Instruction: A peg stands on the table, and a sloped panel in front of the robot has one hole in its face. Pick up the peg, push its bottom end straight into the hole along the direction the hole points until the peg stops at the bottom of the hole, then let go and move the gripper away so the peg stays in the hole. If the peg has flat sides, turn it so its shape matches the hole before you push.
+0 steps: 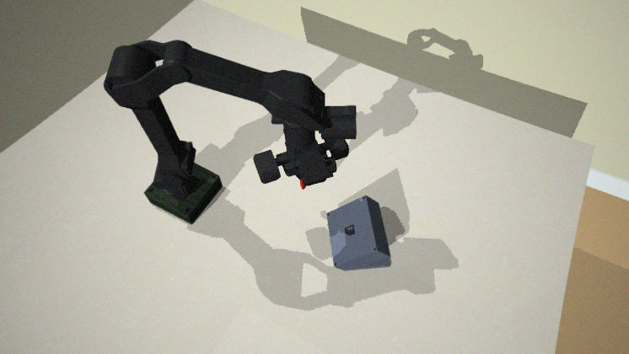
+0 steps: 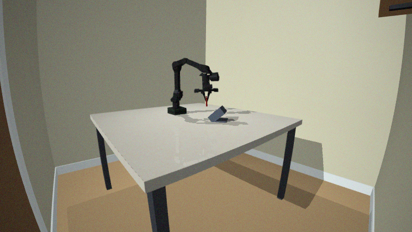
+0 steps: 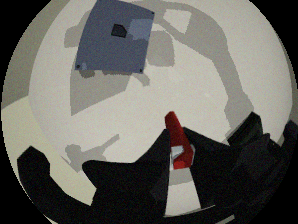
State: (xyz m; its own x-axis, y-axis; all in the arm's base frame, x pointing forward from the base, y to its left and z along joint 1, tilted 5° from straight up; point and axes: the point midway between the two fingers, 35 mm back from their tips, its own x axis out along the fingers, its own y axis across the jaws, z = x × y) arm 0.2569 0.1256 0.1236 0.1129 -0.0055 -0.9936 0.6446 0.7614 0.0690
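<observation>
While I'm watching the feeds, the gripper (image 2: 206,99) has its jaws clamped on the red peg (image 3: 177,143) — it hangs upright, lifted off the table (image 2: 161,143). On the wrist cam the peg's lower end pokes out past the fingers. The grey sloped panel (image 1: 358,235) sits nearby, apart from the peg, hole (image 1: 350,229) facing up.

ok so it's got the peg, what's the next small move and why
Probably carry the peg over toward the panel while tilting it to the hole's axis. The gripper is shut on the peg and holds it off the table, roughly upright, beside the panel rather than over it; the hole sits in a sloped face.
</observation>
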